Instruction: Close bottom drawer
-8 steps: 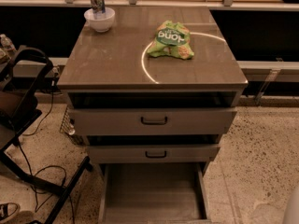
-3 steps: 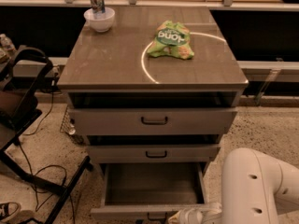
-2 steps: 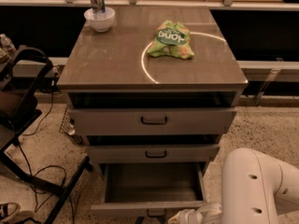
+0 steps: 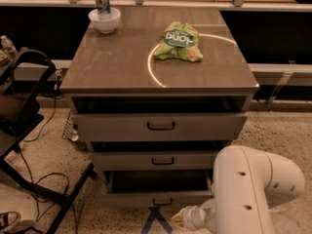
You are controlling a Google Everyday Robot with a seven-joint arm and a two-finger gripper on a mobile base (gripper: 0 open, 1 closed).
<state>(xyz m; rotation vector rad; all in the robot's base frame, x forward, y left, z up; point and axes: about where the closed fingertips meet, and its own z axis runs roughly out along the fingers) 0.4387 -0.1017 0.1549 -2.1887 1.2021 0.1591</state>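
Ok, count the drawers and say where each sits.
3. The top drawer is under the tabletop, the middle drawer below it, the bottom drawer lowest, all partly open. The gripper is just below the bottom drawer's front. None look hidden.

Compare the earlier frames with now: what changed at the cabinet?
The bottom drawer slid most of the way in, still slightly open; the arm entered and its gripper sits low at the drawer's front. Top drawer, middle drawer, green bag and bowl stayed put.

Green snack bag (image 4: 179, 42) lying on cabinet's wooden surface (image 4: 117, 67). White bowl (image 4: 104, 21) sitting at back-left corner, can (image 4: 102, 1) standing in it. Black chair (image 4: 23, 106) standing left, cables (image 4: 43, 180) trailing over floor.
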